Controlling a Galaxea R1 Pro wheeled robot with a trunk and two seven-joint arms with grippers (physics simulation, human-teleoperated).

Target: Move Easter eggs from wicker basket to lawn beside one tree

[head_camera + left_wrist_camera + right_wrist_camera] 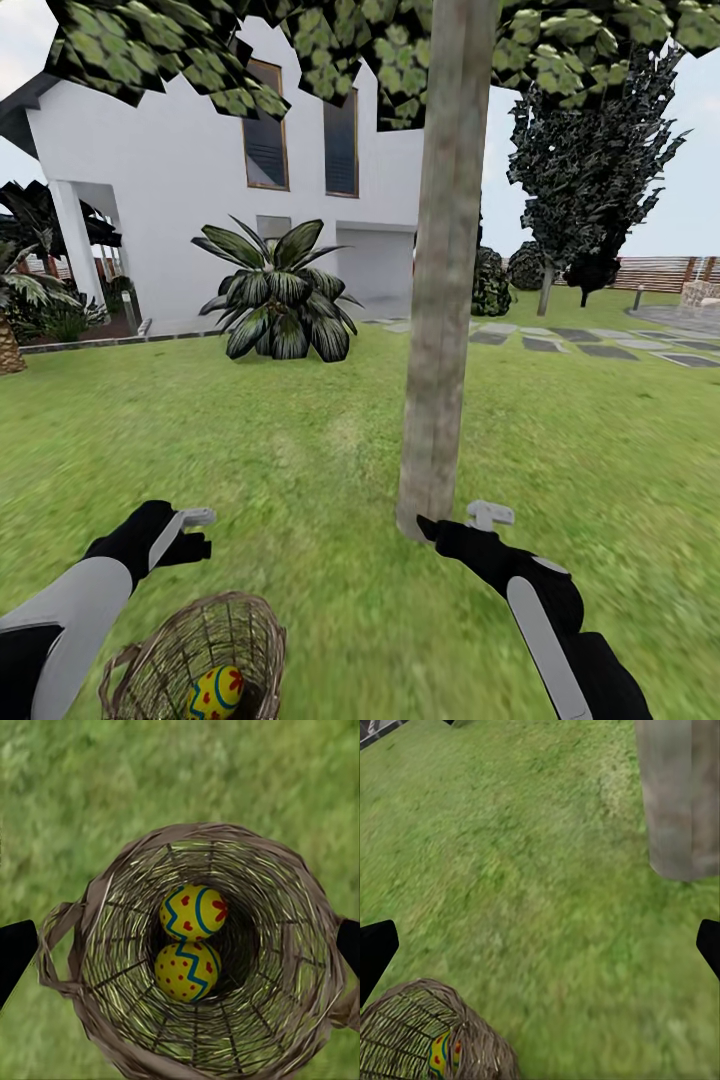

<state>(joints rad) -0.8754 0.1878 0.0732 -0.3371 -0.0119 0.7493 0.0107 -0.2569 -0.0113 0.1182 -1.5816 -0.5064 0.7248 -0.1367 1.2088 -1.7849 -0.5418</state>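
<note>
Two yellow, red-dotted, blue-zigzagged Easter eggs (193, 912) in the wicker basket (97, 892), eight o'clock of the tree (440, 300); both grippers, left (180, 945) and right (540, 945), spread wide, empty.

Basket: a tan-brown woven wicker basket (90, 945) stood upright on the bright green lawn (250, 440).
Eggs: two yellow painted eggs (193, 912) (187, 970), touching, lay inside.
Tree: a grey-brown trunk (445, 300) rose nearby.

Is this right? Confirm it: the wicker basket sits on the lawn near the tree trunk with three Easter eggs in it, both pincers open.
Not quite. The left wrist view shows two Easter eggs in the wicker basket, not three. The rest holds: it sits on the lawn near the tree trunk, left pincer and right pincer open.
</note>
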